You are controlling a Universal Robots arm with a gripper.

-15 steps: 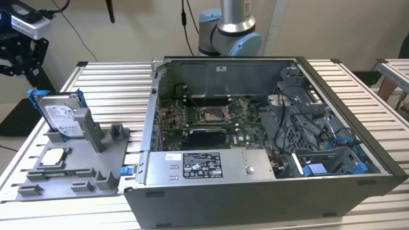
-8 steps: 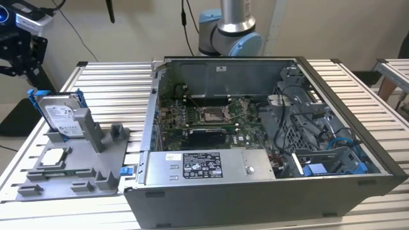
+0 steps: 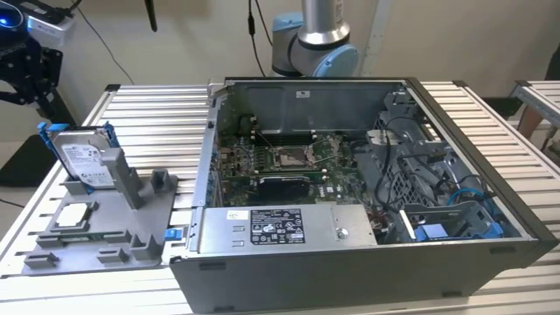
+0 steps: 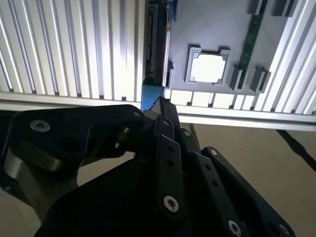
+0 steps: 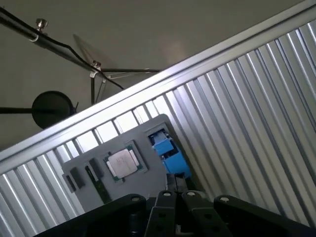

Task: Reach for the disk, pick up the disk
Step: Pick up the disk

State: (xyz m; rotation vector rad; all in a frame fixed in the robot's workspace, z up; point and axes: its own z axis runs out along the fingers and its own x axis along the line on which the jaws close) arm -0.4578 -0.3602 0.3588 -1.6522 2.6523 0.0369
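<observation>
The disk [image 3: 81, 159] stands upright on its edge in a slot of the grey fixture tray [image 3: 149, 216], at the exterior view's left. It is silver with a white label and a bright blue carrier frame. My black gripper [image 3: 26, 85] hangs above it and off toward the table's outer edge, clear of it. In the second wrist view the gripper [image 4: 160, 104] has its fingertips together with nothing between them, and the disk [image 4: 157, 47] shows edge-on just beyond. In the first wrist view the blue carrier [image 5: 170, 154] lies just past the gripper [image 5: 175, 183].
An open computer case [image 3: 368, 216] fills the middle of the slatted table [image 3: 157, 111], with a grey power supply box [image 3: 280, 226] inside. A small square chip [image 3: 73, 215] lies in the tray near the disk. The arm's base [image 3: 313, 46] stands behind the case.
</observation>
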